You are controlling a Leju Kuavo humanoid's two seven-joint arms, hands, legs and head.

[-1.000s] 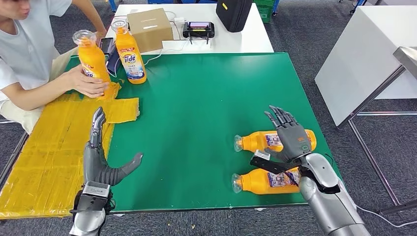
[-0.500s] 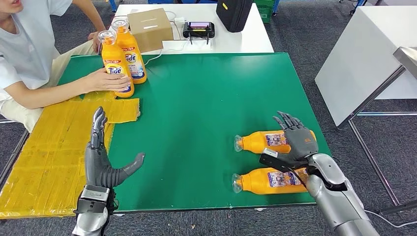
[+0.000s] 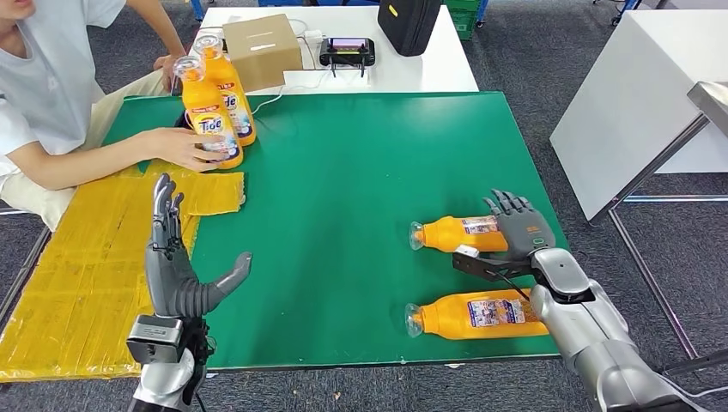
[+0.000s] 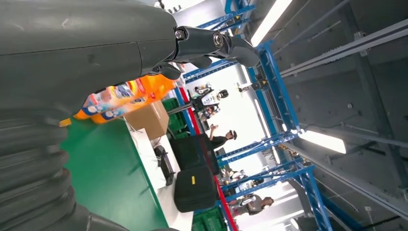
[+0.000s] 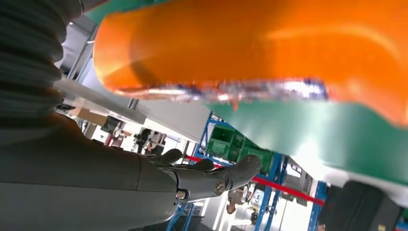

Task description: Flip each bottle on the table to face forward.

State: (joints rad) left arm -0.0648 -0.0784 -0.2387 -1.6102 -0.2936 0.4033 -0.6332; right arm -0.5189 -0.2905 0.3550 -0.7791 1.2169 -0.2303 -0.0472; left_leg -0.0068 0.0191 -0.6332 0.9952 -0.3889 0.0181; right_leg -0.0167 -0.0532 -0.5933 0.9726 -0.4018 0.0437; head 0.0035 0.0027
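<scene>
Two orange bottles lie on their sides at the right of the green table (image 3: pixel 343 172): a far bottle (image 3: pixel 451 233) and a near bottle (image 3: pixel 481 315), caps pointing left. My right hand (image 3: pixel 520 230) lies over the far bottle's base end with its fingers spread, not closed around it. The right wrist view has that orange bottle (image 5: pixel 264 43) just off the palm and the fingers (image 5: pixel 211 175) stretched out. My left hand (image 3: pixel 176 270) is held up open at the yellow mat's edge, holding nothing. A person's hand (image 3: pixel 176 146) holds an upright Tide bottle (image 3: pixel 209 120) beside a second upright one (image 3: pixel 233 99).
A yellow mat (image 3: pixel 94 257) covers the table's left side. Behind the green table, a white table (image 3: pixel 429 69) carries a cardboard box (image 3: pixel 259 47), a small device (image 3: pixel 346 50) and a black case (image 3: pixel 408 21). A white cabinet (image 3: pixel 635 103) stands to the right.
My right hand has come down and forward onto the far lying bottle. The person has brought the held bottle over and stood it beside the other upright one. My left hand has barely shifted.
</scene>
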